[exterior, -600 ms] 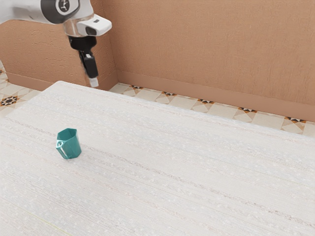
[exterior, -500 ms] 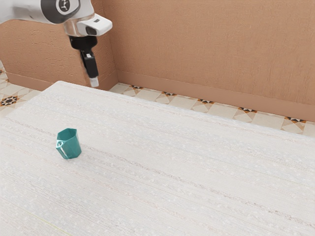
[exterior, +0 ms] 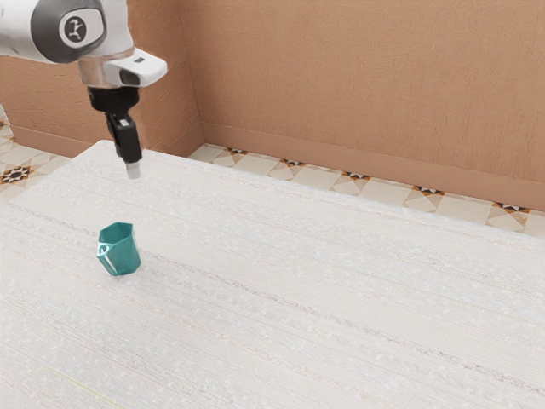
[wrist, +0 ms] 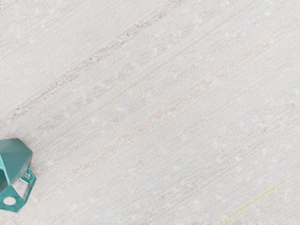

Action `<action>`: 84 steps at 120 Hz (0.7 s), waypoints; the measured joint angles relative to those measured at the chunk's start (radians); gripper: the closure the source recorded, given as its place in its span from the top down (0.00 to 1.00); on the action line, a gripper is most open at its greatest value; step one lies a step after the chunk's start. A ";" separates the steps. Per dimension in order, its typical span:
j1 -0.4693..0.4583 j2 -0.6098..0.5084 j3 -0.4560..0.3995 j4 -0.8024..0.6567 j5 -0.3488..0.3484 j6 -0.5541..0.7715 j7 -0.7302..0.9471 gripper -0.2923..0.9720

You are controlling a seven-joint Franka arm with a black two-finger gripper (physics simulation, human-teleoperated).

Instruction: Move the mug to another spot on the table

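I'm hovering the fingers (exterior: 132, 164) over the surface (exterior: 341, 281), apart from the teal mug (exterior: 118, 248); I cannot tell their spread.

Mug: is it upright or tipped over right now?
Upright: the mug stands on its base on the table, open rim facing up, handle at its side.

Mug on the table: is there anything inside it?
The teal mug stands upright on the white table. Through its mouth only its own dark teal inner wall shows, and nothing sticks out. Its floor is hidden by the near wall.
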 joint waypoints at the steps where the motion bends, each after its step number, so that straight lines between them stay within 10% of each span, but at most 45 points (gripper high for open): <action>1: 0.000 -0.003 0.000 -0.005 0.001 0.000 -0.007 0.77; 84: 0.102 -0.077 0.102 -0.397 0.096 0.445 -0.465 0.77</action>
